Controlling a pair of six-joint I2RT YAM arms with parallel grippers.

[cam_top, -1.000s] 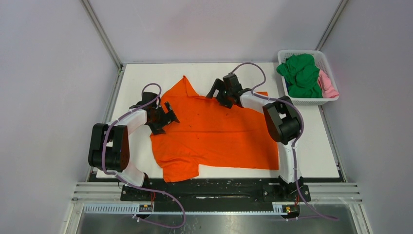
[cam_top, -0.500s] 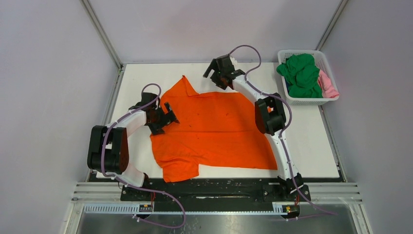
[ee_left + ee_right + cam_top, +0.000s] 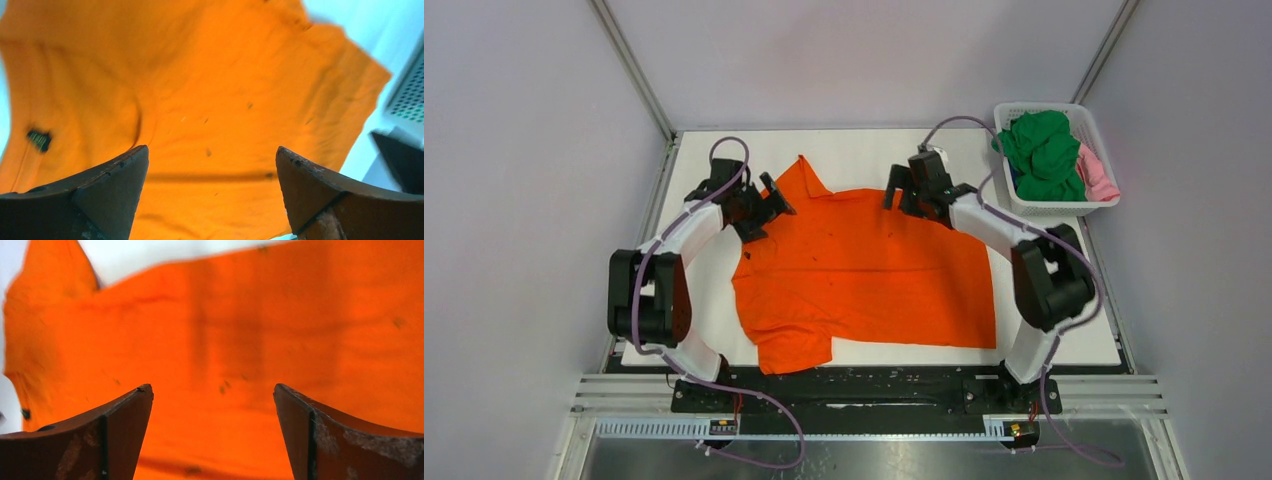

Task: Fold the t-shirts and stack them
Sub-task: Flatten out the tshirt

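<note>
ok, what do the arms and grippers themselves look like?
The left arm and right arm match: white link shells, bulky black joint housings, a thin purple cable looping along each. The left gripper and right gripper are black, with dark wedge-shaped fingers scuffed at the edges. No readable markings.

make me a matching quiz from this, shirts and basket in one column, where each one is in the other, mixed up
Things:
1. bright orange cloth t-shirt
2. crumpled green cloth shirt
3. pink cloth shirt
4. white plastic lattice basket

Places:
A. at the far right corner of the white table
B. spread out in the middle of the table
C. heaped on top inside the basket
D. tucked against the basket's right wall

Pairs: 1-B, 2-C, 3-D, 4-A
</note>
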